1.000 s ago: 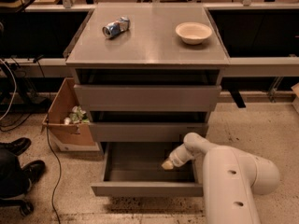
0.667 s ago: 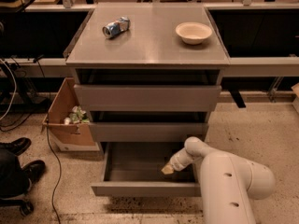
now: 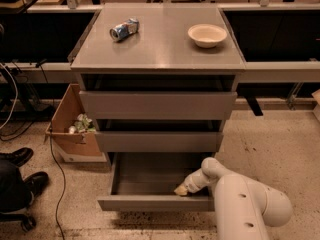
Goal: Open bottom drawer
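Observation:
The grey cabinet has three drawers. The bottom drawer is pulled out toward me, and its plain grey inside shows. The middle drawer front and the top drawer front sit further back. My white arm comes in from the lower right. The gripper reaches into the bottom drawer at its right front corner, just behind the drawer's front panel.
A crushed can and a cream bowl lie on the cabinet top. An open cardboard box with trash stands on the floor at the left. A person's black shoes and cables are at the far left.
The drawer has stayed about where it was. The gripper has moved down toward the drawer's front edge.

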{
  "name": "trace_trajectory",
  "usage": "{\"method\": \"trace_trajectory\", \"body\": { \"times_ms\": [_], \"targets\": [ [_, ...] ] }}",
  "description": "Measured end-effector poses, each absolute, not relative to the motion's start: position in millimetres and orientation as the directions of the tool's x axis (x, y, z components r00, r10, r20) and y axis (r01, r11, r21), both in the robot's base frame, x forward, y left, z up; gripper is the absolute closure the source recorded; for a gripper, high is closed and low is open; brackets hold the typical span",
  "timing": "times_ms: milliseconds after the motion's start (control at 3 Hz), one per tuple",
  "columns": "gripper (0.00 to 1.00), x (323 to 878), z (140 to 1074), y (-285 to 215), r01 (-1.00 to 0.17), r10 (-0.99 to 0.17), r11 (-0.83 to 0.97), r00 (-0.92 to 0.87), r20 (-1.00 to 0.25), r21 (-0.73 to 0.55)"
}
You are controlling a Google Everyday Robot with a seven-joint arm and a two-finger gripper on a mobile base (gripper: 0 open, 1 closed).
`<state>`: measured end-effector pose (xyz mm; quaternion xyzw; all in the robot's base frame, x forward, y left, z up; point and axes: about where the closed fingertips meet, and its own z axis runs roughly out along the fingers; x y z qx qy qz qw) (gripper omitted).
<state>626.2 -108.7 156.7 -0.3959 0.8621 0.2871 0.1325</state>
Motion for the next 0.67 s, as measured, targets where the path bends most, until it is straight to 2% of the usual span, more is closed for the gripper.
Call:
{"method": "trace_trajectory", "body": {
  "times_ms": [667],
  "targets": [
    [1.00,626.1,145.8,-101.6,-0.747,-0.583,0.500,-0.665,-0.467,0.438]
  ]
}}
